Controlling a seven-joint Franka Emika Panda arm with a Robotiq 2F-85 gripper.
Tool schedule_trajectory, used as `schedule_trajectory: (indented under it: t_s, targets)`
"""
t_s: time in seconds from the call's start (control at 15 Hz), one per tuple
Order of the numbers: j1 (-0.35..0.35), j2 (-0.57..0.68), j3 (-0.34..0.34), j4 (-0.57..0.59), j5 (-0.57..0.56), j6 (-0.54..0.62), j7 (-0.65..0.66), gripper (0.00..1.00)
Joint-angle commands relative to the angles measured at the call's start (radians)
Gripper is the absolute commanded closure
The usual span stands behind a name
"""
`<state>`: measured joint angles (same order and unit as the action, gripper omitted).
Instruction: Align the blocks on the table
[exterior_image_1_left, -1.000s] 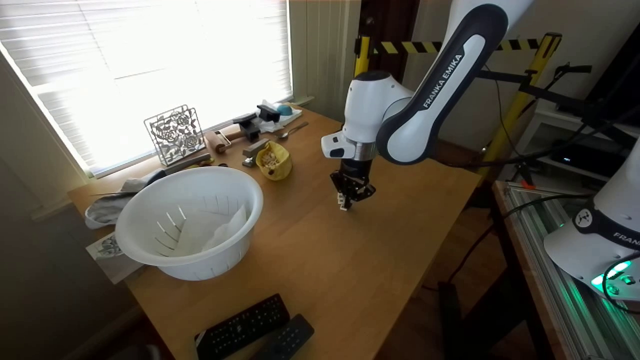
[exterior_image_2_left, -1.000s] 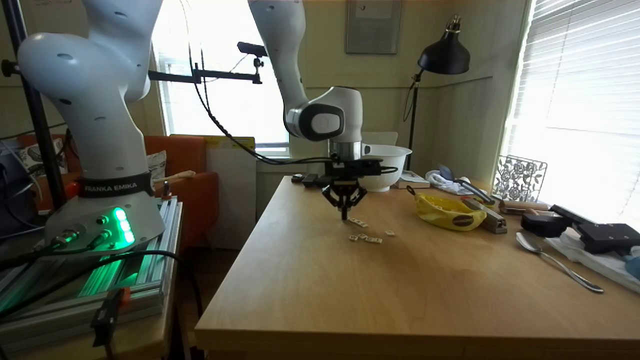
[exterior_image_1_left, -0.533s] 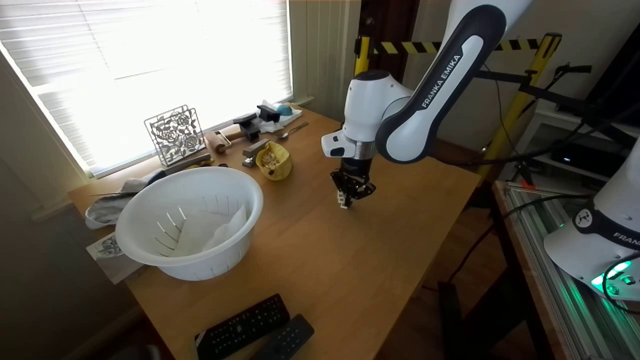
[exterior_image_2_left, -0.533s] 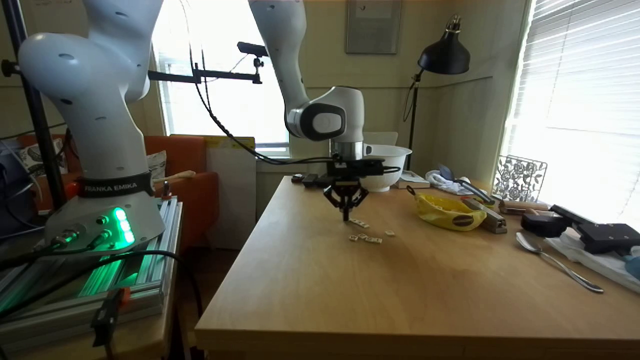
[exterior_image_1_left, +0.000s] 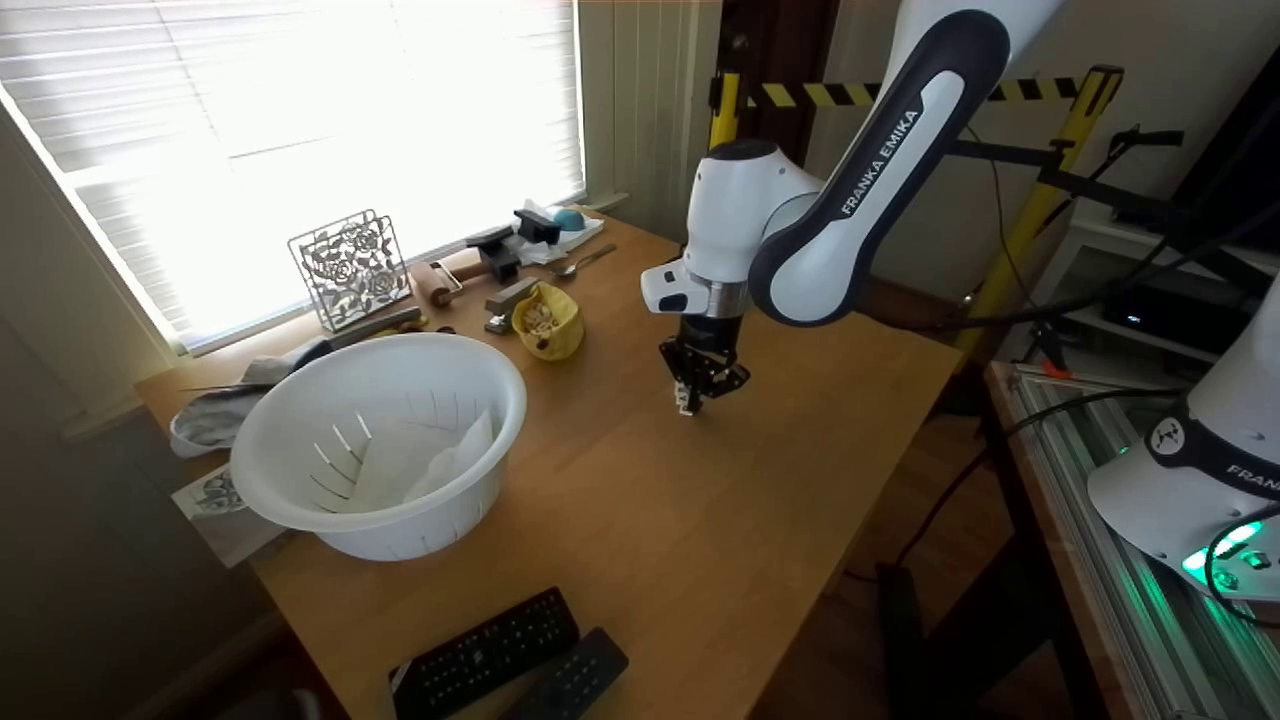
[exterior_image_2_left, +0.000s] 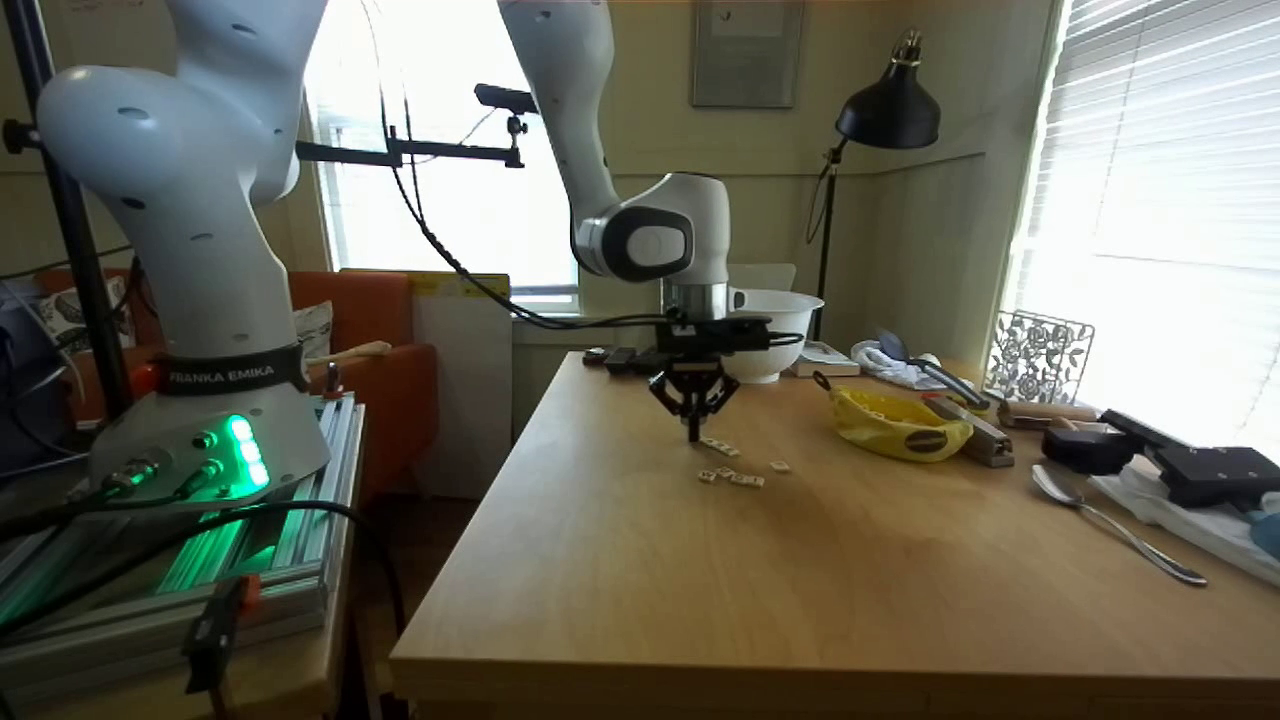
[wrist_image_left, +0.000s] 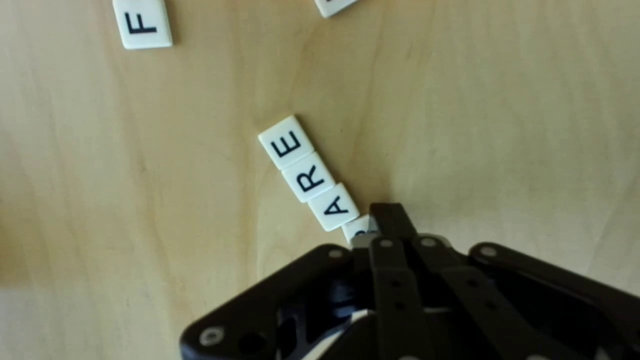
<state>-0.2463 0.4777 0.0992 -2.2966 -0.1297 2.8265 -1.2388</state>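
Observation:
The blocks are small cream letter tiles on the light wooden table (exterior_image_2_left: 800, 580). In the wrist view, the E block (wrist_image_left: 286, 142), R block (wrist_image_left: 308, 177) and A block (wrist_image_left: 333, 206) form a slanted, slightly stepped row. A further block (wrist_image_left: 356, 228) at its lower end is partly hidden by the fingers. The F block (wrist_image_left: 143, 24) lies apart at upper left, and another block (wrist_image_left: 336, 5) is cut off at the top edge. My gripper (wrist_image_left: 392, 220) is shut, its tips low beside the partly hidden block; contact is unclear. It also shows in both exterior views (exterior_image_1_left: 693, 405) (exterior_image_2_left: 693, 430).
A white bowl (exterior_image_1_left: 375, 440), a yellow pouch (exterior_image_2_left: 900, 425) holding small pieces, a stapler (exterior_image_2_left: 970, 432), and a spoon (exterior_image_2_left: 1120, 530) stand on the table. Black remotes (exterior_image_1_left: 490, 650) lie near one end. More blocks (exterior_image_2_left: 746, 480) lie on the near side of the gripper in an exterior view.
My shut gripper has moved slightly, a little rightward in an exterior view. The block row beside its tips has shifted slightly the same way. The other blocks look unmoved.

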Motion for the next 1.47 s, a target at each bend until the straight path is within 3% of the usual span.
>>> schedule_trajectory:
  t_s: [0.0, 0.4, 0.93, 1.4]
  targets:
    - [0.009, 0.05, -0.015, 0.031, -0.023, -0.004, -0.014, 1.0]
    - [-0.032, -0.001, 0.035, 0.007, 0.019, -0.007, -0.053, 1.0]
    - [-0.011, -0.072, 0.024, -0.011, 0.016, -0.045, -0.042, 1.0]
    - [0.093, -0.056, -0.065, 0.012, 0.007, -0.109, 0.24, 1.0]
